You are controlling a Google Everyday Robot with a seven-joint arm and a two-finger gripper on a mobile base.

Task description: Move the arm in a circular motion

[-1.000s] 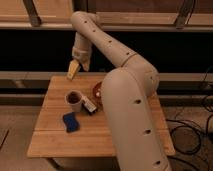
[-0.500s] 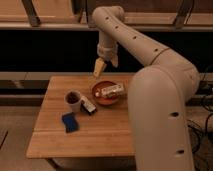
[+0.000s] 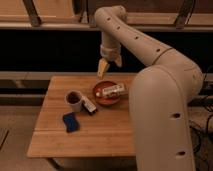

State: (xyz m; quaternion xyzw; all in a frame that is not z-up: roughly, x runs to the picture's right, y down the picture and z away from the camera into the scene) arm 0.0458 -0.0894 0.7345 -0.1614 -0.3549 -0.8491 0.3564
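One cream-beige arm (image 3: 150, 50) fills the right of the view, its thick near segment rising in front of the right edge of the wooden desk (image 3: 55, 142), then reaching left and far to a bend at the top, from which the last link drops straight down. Its yellowish pincer (image 3: 107, 66) hangs in the air over the far edge of the desk, just beyond a red bowl (image 3: 106, 101), touching nothing; it is open. A pale packet (image 3: 112, 90) lies in the bowl. Left of the bowl stands a mug (image 3: 74, 100), with a small dark item (image 3: 90, 105) just beside it, and a blue object (image 3: 71, 122) lies nearer
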